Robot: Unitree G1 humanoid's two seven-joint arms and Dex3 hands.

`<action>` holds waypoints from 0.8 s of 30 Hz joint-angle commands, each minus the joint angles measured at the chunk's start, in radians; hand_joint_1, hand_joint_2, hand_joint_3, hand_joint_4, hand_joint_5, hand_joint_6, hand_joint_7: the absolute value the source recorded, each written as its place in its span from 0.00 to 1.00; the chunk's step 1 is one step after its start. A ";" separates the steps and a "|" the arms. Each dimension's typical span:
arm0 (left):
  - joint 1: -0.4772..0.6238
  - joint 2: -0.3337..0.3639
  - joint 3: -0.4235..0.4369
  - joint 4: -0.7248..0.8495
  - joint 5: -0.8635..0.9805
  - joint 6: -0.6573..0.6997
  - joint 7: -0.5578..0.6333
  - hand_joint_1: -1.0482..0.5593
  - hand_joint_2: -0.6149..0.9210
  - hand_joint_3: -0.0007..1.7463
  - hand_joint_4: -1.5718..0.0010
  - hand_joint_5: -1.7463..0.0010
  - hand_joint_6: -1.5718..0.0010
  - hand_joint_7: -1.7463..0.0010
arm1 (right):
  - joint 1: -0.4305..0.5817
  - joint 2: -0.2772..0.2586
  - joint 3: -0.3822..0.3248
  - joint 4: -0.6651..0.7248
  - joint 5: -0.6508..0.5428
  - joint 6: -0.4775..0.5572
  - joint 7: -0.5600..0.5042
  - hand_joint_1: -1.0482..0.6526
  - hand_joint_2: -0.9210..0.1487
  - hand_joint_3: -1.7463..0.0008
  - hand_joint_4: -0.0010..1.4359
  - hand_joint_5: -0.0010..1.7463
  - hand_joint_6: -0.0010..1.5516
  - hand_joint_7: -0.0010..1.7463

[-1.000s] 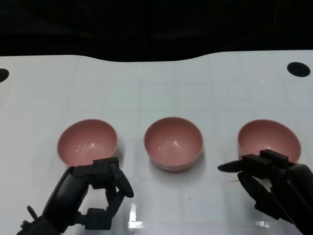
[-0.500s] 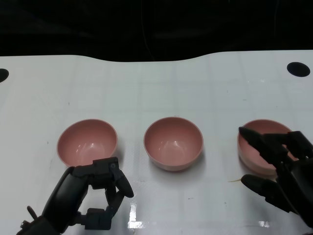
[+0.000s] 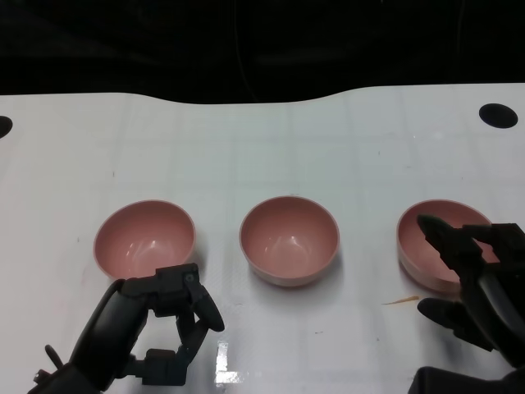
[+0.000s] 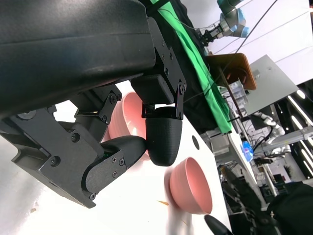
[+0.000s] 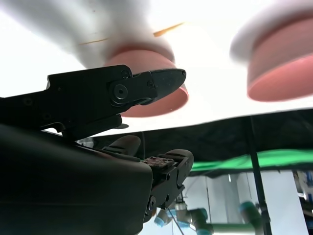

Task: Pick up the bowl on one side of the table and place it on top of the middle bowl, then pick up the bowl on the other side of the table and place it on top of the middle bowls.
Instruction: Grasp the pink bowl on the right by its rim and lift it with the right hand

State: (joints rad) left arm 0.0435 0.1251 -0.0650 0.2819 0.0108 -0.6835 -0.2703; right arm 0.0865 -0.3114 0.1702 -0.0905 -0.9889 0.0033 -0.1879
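Note:
Three pink bowls stand in a row on the white table (image 3: 262,156): the left bowl (image 3: 145,236), the middle bowl (image 3: 289,239) and the right bowl (image 3: 428,243). My right hand (image 3: 476,283) is at the right bowl's near rim, fingers (image 3: 439,238) spread over its inside and the thumb outside below the rim; it holds nothing. The right wrist view shows a finger (image 5: 161,81) in front of that right bowl (image 5: 168,103), with the middle bowl (image 5: 283,73) beside it. My left hand (image 3: 160,324) rests just in front of the left bowl, fingers bent, thumb against them, empty.
A small orange sliver (image 3: 400,300) lies on the table between the middle and right bowls. Black round holes sit at the far right (image 3: 499,115) and far left (image 3: 3,125) of the tabletop. Beyond the far edge it is dark.
My right hand has moved forward from in front of the right bowl to its near rim, fingers now reaching over the inside. The left hand and the bowls have stayed put.

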 commanded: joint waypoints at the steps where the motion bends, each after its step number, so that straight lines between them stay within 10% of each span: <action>1: 0.001 0.016 0.006 -0.010 -0.001 0.003 0.003 0.51 0.67 0.69 0.46 0.03 0.47 0.22 | -0.047 -0.027 0.027 0.069 -0.031 0.045 0.017 0.20 0.09 1.00 0.07 0.37 0.18 0.07; 8: 0.002 0.016 0.004 -0.012 -0.002 0.003 0.001 0.51 0.67 0.69 0.46 0.02 0.47 0.22 | -0.124 -0.048 0.085 0.208 -0.047 0.098 0.006 0.29 0.04 1.00 0.19 0.29 0.27 0.04; 17: -0.015 0.018 0.003 0.000 0.006 0.006 0.003 0.50 0.67 0.69 0.45 0.03 0.48 0.22 | -0.206 -0.072 0.134 0.363 -0.027 0.063 -0.087 0.42 0.02 1.00 0.59 0.16 0.51 0.03; 20: -0.020 0.018 0.004 0.009 0.006 0.007 0.004 0.50 0.67 0.69 0.45 0.02 0.47 0.22 | -0.240 -0.081 0.146 0.426 -0.010 0.023 -0.147 0.47 0.01 1.00 0.57 0.64 0.62 0.02; 24: -0.022 0.014 0.003 0.017 0.004 0.001 0.005 0.50 0.66 0.70 0.45 0.02 0.47 0.23 | -0.279 -0.092 0.146 0.486 0.022 -0.033 -0.219 0.50 0.01 0.99 0.59 0.71 0.75 0.04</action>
State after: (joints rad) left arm 0.0249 0.1278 -0.0673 0.2880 0.0116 -0.6823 -0.2703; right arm -0.1721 -0.3776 0.3223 0.3781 -0.9848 -0.0130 -0.3719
